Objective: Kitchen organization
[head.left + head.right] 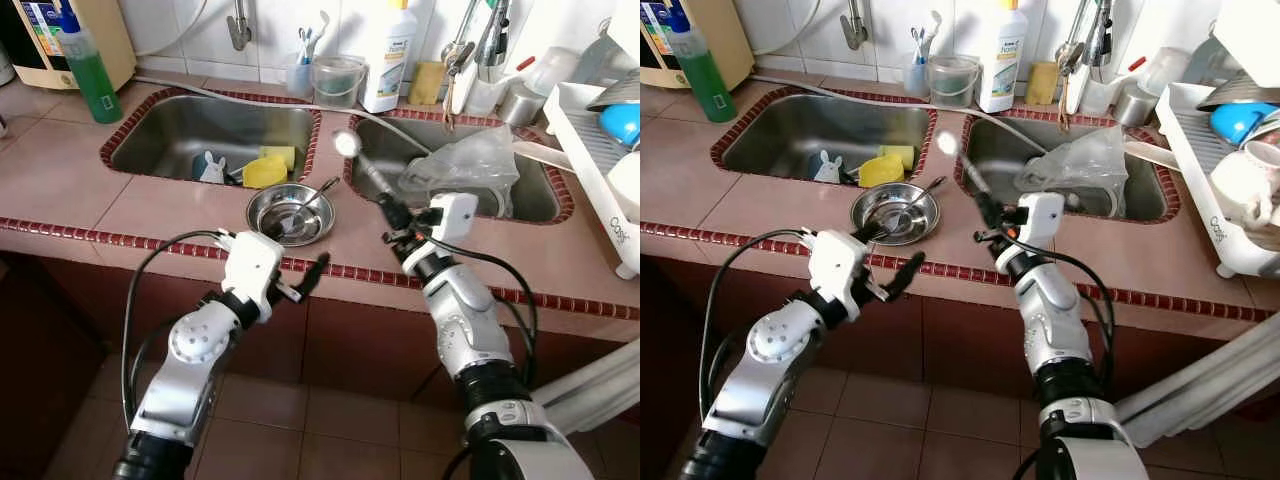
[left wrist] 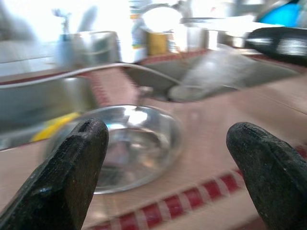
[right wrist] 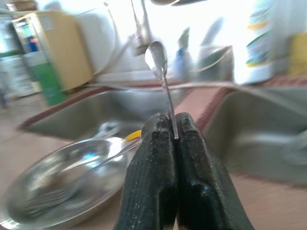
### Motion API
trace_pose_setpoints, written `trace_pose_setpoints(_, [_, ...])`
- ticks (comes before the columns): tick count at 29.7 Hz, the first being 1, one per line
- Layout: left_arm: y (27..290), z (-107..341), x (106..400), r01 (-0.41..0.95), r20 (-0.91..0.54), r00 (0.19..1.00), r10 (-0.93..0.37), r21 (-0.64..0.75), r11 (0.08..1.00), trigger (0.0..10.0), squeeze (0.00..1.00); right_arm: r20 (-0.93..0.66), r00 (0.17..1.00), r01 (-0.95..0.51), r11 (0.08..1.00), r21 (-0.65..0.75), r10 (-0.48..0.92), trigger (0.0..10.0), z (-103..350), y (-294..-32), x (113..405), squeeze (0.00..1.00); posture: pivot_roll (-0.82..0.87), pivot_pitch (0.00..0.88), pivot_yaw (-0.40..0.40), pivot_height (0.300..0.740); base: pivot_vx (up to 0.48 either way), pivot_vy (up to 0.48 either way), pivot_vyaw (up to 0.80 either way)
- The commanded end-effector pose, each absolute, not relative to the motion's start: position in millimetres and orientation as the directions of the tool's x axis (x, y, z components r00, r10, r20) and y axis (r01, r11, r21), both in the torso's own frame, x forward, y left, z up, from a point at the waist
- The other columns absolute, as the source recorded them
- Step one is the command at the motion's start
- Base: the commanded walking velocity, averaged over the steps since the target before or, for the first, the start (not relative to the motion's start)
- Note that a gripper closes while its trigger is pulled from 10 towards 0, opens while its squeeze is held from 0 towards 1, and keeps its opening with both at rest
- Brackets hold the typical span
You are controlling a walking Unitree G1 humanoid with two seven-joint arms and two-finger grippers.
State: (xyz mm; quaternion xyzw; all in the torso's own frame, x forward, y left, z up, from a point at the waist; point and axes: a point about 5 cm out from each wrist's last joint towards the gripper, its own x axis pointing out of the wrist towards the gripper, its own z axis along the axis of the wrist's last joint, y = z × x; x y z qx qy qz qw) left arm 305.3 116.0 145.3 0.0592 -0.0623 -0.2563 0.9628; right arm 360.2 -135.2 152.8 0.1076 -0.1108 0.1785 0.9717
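Spoon [image 1: 358, 160] — pinched by its handle in right gripper [image 1: 388, 208], bowl up, tilted toward the sinks, above the counter [image 1: 150, 215]. Left gripper [image 1: 300, 280] — fingers wide, near steel bowl [image 1: 290, 215].

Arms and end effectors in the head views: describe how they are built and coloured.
Both arms are silver metal with rounded joint housings and black bands between segments. Each wrist carries a white boxy housing. The left end effector and right end effector each have two long black fingers with a rough, textured surface. Black cables loop from each wrist back along the arm. No markings are legible.
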Motion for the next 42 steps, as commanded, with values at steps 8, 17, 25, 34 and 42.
trace_pose_setpoints(8, [128.8,152.1,321.8,0.409,0.108,0.906,-0.41,0.036,0.912,10.0,0.0,0.321,0.925,-0.235,0.97,0.062,0.204,10.0,169.0,-146.4,361.2,0.0,-0.04,0.022,-0.017,0.74,0.0,0.0,0.0])
trace_pose_setpoints(17, [125.8,152.2,326.0,0.419,0.114,0.901,-0.418,0.014,0.908,10.0,0.0,0.382,0.907,-0.208,0.977,0.042,0.177,10.0,172.4,-143.3,353.2,0.0,-0.05,0.0,-0.016,0.74,0.0,0.232,0.0])
trace_pose_setpoints(25, [125.4,153.2,328.1,0.41,0.126,0.904,-0.408,0.005,0.912,10.0,0.0,0.378,0.909,-0.2,0.98,0.026,0.175,10.0,169.5,-144.5,348.9,0.0,-0.05,0.0,-0.018,0.74,0.0,0.383,0.0])
trace_pose_setpoints(34, [134.5,154.2,329.7,0.394,0.123,0.911,-0.395,0.027,0.919,10.0,0.0,0.388,0.904,-0.201,0.98,0.012,0.18,10.0,175.3,-145.2,350.9,0.0,-0.04,0.0,-0.02,0.74,0.0,0.435,0.0])
trace_pose_setpoints(42, [141.0,156.7,331.1,0.378,0.127,0.916,-0.38,0.041,0.925,10.0,0.0,0.372,0.909,-0.211,0.977,0.021,0.188,10.0,169.7,-140.0,349.4,0.0,-0.03,0.0,-0.021,0.74,0.0,0.439,0.0])
